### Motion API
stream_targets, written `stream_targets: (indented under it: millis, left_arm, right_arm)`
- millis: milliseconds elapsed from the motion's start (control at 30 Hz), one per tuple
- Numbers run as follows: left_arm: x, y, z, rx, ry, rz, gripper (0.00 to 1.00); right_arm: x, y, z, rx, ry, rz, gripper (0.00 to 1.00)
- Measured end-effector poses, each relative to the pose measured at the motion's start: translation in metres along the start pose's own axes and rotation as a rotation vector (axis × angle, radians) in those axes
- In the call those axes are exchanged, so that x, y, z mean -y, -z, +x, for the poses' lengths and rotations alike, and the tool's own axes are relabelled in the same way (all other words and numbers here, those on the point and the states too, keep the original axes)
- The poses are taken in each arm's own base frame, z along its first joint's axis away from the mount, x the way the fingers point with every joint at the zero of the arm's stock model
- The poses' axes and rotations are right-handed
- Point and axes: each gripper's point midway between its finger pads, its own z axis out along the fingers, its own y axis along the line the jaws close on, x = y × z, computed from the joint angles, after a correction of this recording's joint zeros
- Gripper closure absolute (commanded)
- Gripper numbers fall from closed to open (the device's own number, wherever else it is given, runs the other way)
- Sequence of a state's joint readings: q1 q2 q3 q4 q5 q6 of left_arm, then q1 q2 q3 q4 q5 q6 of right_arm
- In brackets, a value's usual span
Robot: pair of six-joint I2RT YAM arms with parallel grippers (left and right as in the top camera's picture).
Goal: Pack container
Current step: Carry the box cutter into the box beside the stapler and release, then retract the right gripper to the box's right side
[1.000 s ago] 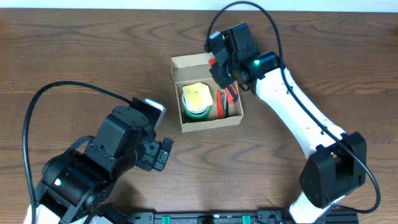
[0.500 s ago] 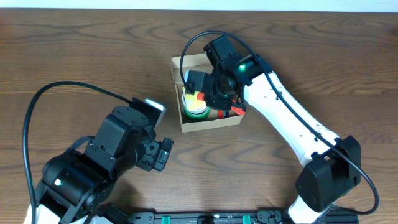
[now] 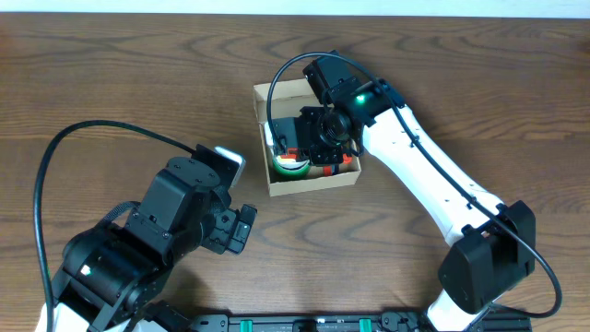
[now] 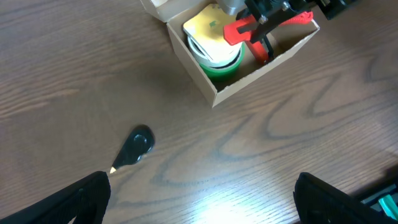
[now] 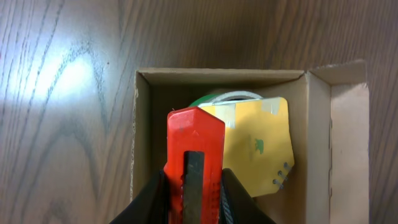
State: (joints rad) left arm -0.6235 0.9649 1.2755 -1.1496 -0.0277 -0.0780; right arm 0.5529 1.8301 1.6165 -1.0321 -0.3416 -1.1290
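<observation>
overhead: shows the box [image 3: 313, 182] toward the far edge of the worktop, about midway between the left and right edges, with its flap [image 3: 282, 92] open toward the far edge. shows a green roll [image 3: 293, 167] in the box's left half. right gripper [image 3: 309, 138]: hangs low over the box and hides most of the inside. left gripper [image 3: 243, 228]: sits well apart from the box, toward the near-left corner, over bare wood.

left wrist: looks down on the wood with both fingers [image 4: 81, 199] spread wide and nothing between them. catches the box at the top of the view, the roll under a yellow card [image 4: 208, 28], and a red tool [image 4: 264, 28] over the box's right half. shows a small black object with a pale tip on the wood, near the box.

right wrist: clamps the red tool, a finger [image 5: 149, 202] pressed to each side. looks past the tool into the open box, where the card lies on the roll.
</observation>
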Motion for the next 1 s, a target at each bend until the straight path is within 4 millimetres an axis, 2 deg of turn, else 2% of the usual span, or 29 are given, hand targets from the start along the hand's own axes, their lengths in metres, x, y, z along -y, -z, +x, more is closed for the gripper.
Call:
stream_targets:
  millis: [200, 367, 567, 633, 733, 833, 900, 1000]
  left_arm:
    - [0.000, 0.000, 0.000, 0.000, 0.000, 0.000, 0.05]
    - [0.000, 0.000, 0.000, 0.000, 0.000, 0.000, 0.05]
    - [0.000, 0.000, 0.000, 0.000, 0.000, 0.000, 0.05]
    - [0.000, 0.000, 0.000, 0.000, 0.000, 0.000, 0.05]
    - [0.000, 0.000, 0.000, 0.000, 0.000, 0.000, 0.05]
    - [0.000, 0.000, 0.000, 0.000, 0.000, 0.000, 0.05]
    - [0.000, 0.000, 0.000, 0.000, 0.000, 0.000, 0.05]
    - [0.000, 0.000, 0.000, 0.000, 0.000, 0.000, 0.05]
  right_arm:
    - [-0.006, -0.012, 0.008, -0.021, 0.047, -0.051, 0.99]
    - [-0.008, -0.030, 0.017, -0.047, 0.066, -0.091, 0.99]
    - [-0.011, -0.032, 0.019, -0.053, 0.073, -0.106, 0.96]
    - [-0.011, -0.032, 0.019, -0.053, 0.074, -0.108, 0.85]
    - [-0.011, -0.032, 0.019, -0.049, 0.075, -0.110, 0.55]
    - [-0.012, -0.032, 0.018, -0.044, 0.080, -0.112, 0.40]
    - [-0.012, -0.032, 0.018, -0.041, 0.085, -0.114, 0.36]
    - [-0.012, -0.032, 0.018, -0.041, 0.089, -0.114, 0.36]
